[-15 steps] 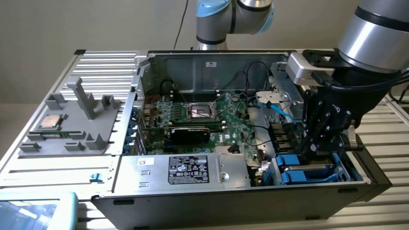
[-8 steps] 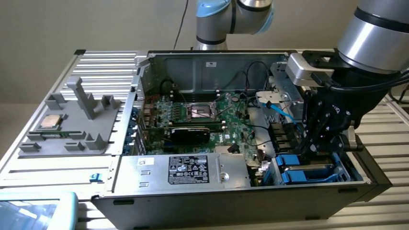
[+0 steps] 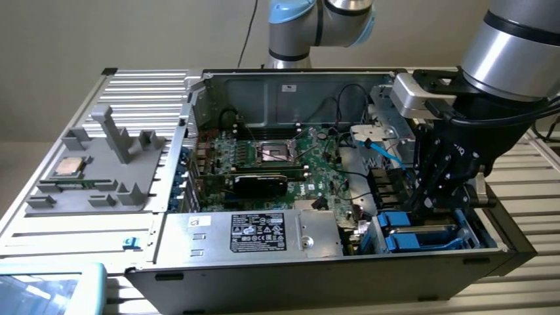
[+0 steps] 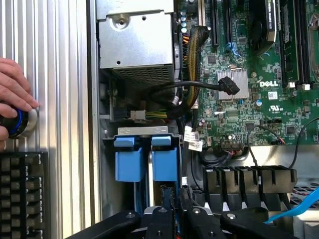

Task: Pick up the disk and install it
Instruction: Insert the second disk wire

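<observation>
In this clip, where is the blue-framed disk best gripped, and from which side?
Probably by the exposed blue end of the disk, with the gripper coming straight down into the open case. The disk sits sunk in the drive bay, so its broad faces are walled in and only that blue end looks reachable.

Ribbed metal table (image 3: 542, 197): open computer case (image 3: 350, 279), grey tray (image 3: 96, 177).

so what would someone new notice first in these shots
Probably the open computer case with its green motherboard laid bare, mid-scene in the exterior view. At that view's right, the black tool hangs over the bright blue drive frames. A hand rests on a blue-ringed knob outside the case.
</observation>
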